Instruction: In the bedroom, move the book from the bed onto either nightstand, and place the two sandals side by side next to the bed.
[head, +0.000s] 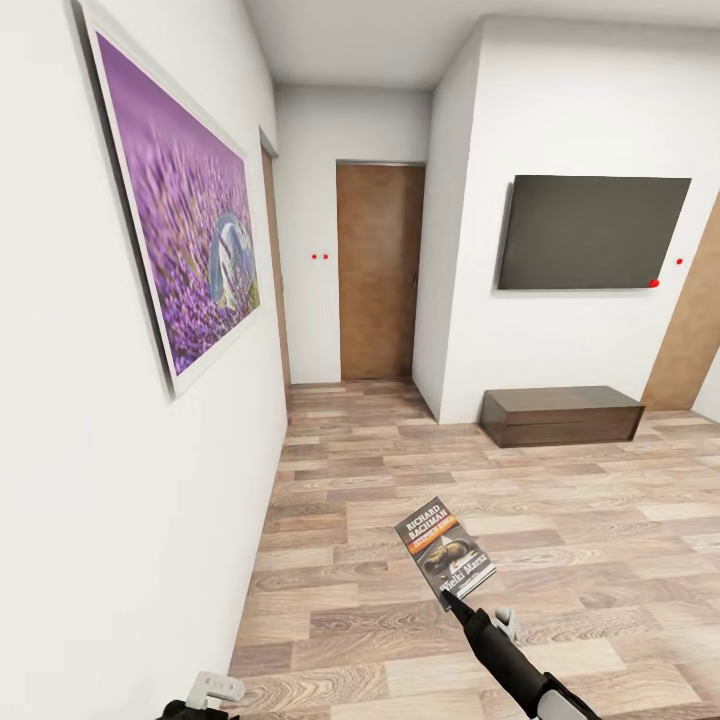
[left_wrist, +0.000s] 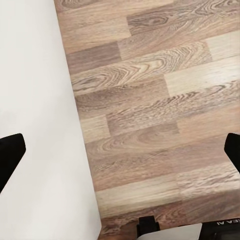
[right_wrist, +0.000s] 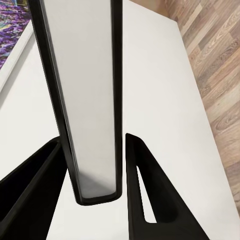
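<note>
Wood floor (head: 420, 470) open ahead; right gripper (head: 447, 596) clamps book (head: 445, 553) edge; left gripper (left_wrist: 120, 150) spread.

Dark orange-banded book (head: 446, 551) held aloft, cover up, above floor.

book (right_wrist: 85, 100) top cut off by right wrist frame, left gripper (head: 215, 690) cropped at head view's bottom edge

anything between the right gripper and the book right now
No. The right gripper is already shut on the book, its fingers pinching the lower edge, holding it up above the wood floor.
</note>
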